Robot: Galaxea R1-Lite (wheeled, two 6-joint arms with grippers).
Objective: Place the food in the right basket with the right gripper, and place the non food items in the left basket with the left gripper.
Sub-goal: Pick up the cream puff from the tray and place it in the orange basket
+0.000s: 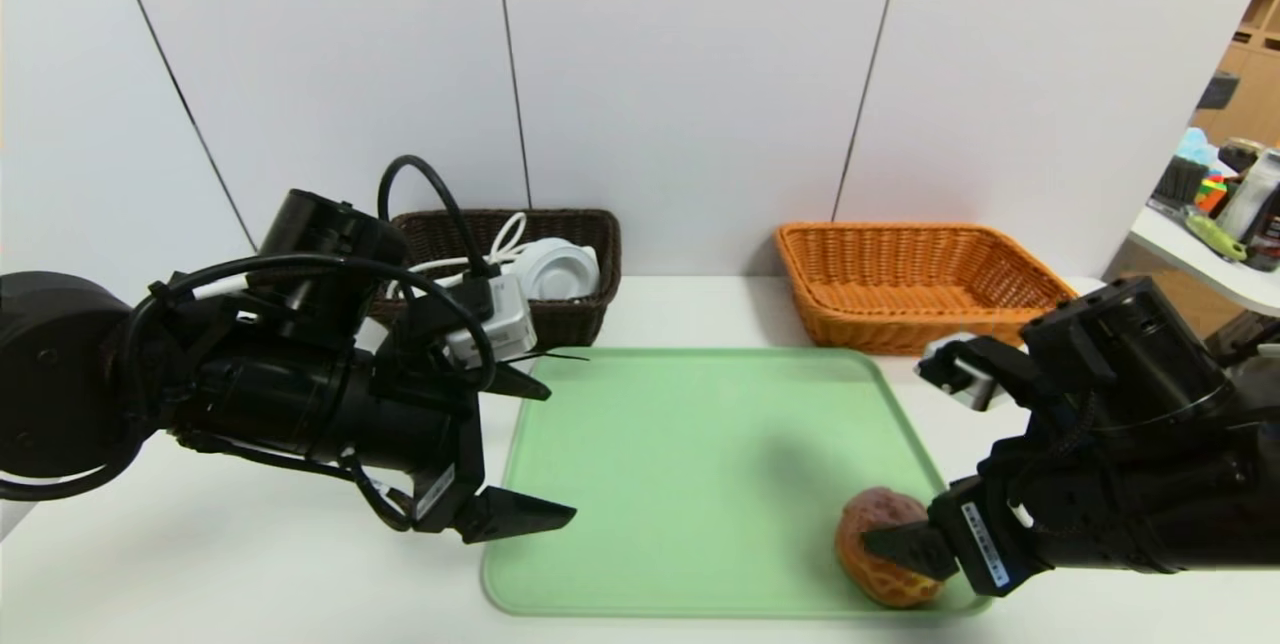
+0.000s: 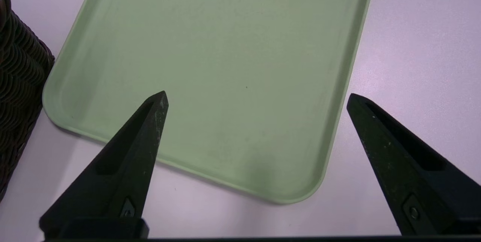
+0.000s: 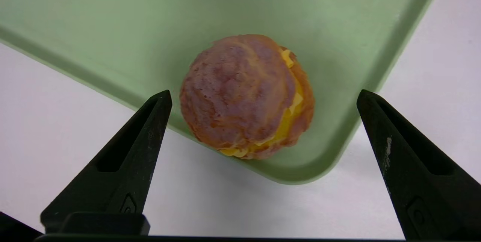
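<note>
so the right gripper [image 3: 264, 93] is wide open above the cream bun [image 1: 885, 546], which sits in the near right corner of the green tray [image 1: 690, 464]. left gripper [image 2: 257, 93] is open too, over the tray's left edge. white cup and cable [image 1: 553, 271] are in the dark basket [image 1: 590, 316] lol

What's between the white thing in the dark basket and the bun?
The dark basket's near wall, then bare green tray, in the head view.

The bread [image 1: 880, 549] lies on the tray [image 1: 700, 484], before the left basket [image 1: 604, 274] and right basket [image 1: 920, 324].
</note>
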